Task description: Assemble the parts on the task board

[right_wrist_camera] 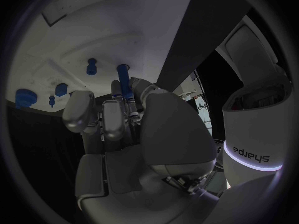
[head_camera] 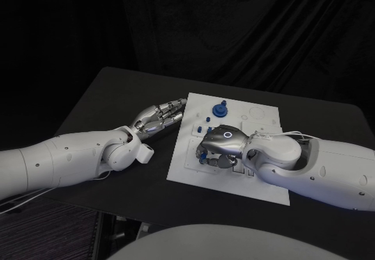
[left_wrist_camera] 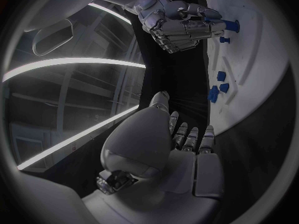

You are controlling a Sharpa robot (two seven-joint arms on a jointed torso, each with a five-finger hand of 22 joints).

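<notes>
Nearest in the head view, the right hand (head_camera: pixel 221 145) hangs over the near-left part of the task board (head_camera: pixel 264 116), its fingers curled down onto the plate where small blue pieces (head_camera: pixel 201 157) peek out beneath them. From above I cannot tell what it grips. Farther along the board a larger blue part (head_camera: pixel 222 110) stands upright, well clear of both hands. The left hand (head_camera: pixel 160 116) hovers above the black table (head_camera: pixel 117 92) just beside the board's left edge, fingers stretched flat and close together, holding nothing; I judge it is placed there simply to wait out of the way.

Seen from the left wrist, the left hand (left_wrist_camera: pixel 181 144) shows its fingers extended toward the board (left_wrist_camera: pixel 258 50) with nothing between them. Beyond it the right hand (left_wrist_camera: pixel 181 27) bends its fingers around a blue peg (left_wrist_camera: pixel 229 26) at the board's surface, and a few loose blue parts (left_wrist_camera: pixel 218 87) rest on the plate between the two hands.

Seen from the right wrist, the right hand (right_wrist_camera: pixel 118 119) pinches a slender blue peg (right_wrist_camera: pixel 123 79) between its fingertips, the peg pointing at the white board (right_wrist_camera: pixel 93 30). Probably it is being lined up with a hole. Other blue parts (right_wrist_camera: pixel 91 66) stand seated in the board nearby.
</notes>
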